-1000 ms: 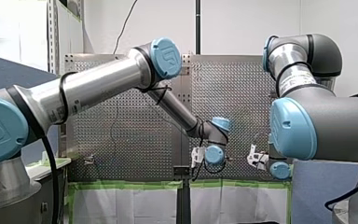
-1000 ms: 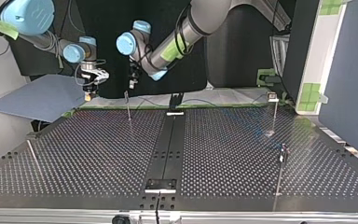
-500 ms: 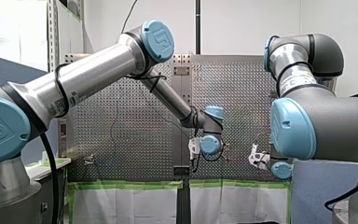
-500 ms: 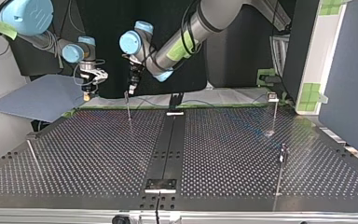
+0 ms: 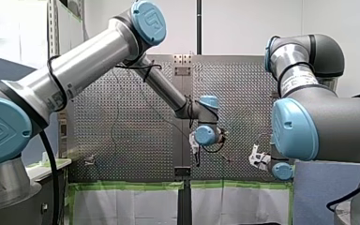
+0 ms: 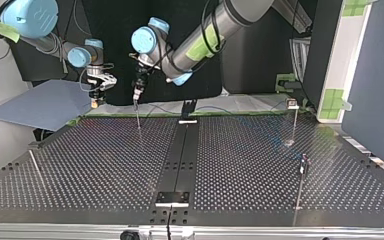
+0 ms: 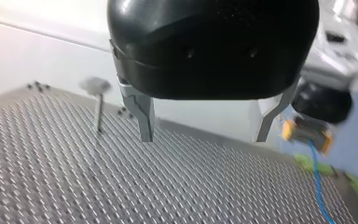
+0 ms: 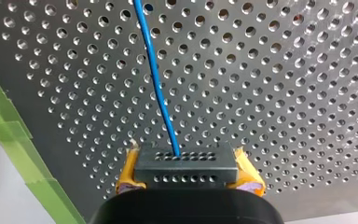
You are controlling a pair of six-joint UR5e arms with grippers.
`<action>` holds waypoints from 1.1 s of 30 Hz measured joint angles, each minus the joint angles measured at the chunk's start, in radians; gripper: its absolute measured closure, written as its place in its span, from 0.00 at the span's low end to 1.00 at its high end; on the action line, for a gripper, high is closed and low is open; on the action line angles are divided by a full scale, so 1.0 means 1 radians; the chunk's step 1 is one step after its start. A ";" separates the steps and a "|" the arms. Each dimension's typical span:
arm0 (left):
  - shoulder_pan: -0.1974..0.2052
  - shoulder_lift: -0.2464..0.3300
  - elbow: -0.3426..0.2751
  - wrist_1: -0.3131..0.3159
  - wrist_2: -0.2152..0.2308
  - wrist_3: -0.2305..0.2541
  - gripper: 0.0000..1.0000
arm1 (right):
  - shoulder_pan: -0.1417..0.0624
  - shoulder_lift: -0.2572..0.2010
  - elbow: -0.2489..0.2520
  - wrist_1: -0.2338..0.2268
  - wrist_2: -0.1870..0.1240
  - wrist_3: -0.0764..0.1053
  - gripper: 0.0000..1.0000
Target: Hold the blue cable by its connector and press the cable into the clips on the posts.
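Two grippers over the table: left gripper spread and empty, right gripper pinching the connector, cable trailing ahead of it. I'd go slow, get the cable taut and lined up over the post beside the left gripper, then press down, no yanking.

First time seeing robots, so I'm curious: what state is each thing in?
Dark perforated block connector: gripped on both sides.
Thin blue cable: runs free from connector.
Right gripper with yellow pads: shut on connector.
Black left gripper with metal fingers: open, empty.
Thin metal post: upright.
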 joint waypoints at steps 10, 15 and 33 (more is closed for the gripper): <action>-0.008 0.085 -0.085 0.003 0.005 -0.017 0.00 | 0.004 0.000 0.000 -0.001 0.000 0.002 1.00; -0.009 0.128 -0.128 0.003 0.003 -0.028 0.00 | 0.006 0.000 0.000 0.000 0.000 0.002 1.00; -0.009 0.288 -0.288 0.034 0.002 -0.064 0.00 | 0.012 0.000 0.000 0.000 -0.005 0.002 1.00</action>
